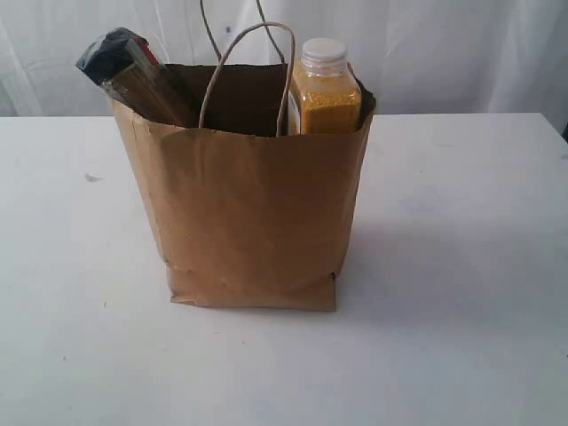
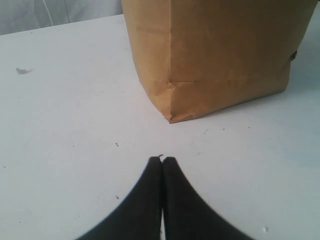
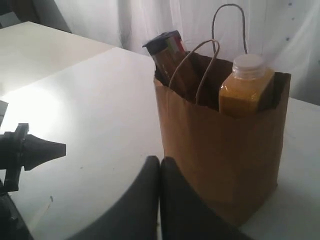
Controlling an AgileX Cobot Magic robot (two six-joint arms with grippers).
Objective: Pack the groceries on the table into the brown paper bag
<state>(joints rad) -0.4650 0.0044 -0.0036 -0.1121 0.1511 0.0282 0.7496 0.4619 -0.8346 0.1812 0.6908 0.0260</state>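
No loose groceries are seen on the table (image 1: 461, 337) in any view. The bag (image 1: 248, 222) is stood upright on it, just ahead of the left gripper (image 2: 162, 161) and close in front of the right gripper (image 3: 160, 162). A pasta packet (image 1: 133, 75) and a bottle of yellow granules are lodged inside, tops above the rim. Both grippers are pressed shut on nothing, tips touching. Packing is judged finished or nearly so. The smaller items cannot be seen, so their place inside is only presumed.

In bag (image 1: 257, 213): likely pasta packet (image 1: 133, 71) left, bottle (image 1: 326, 93) right
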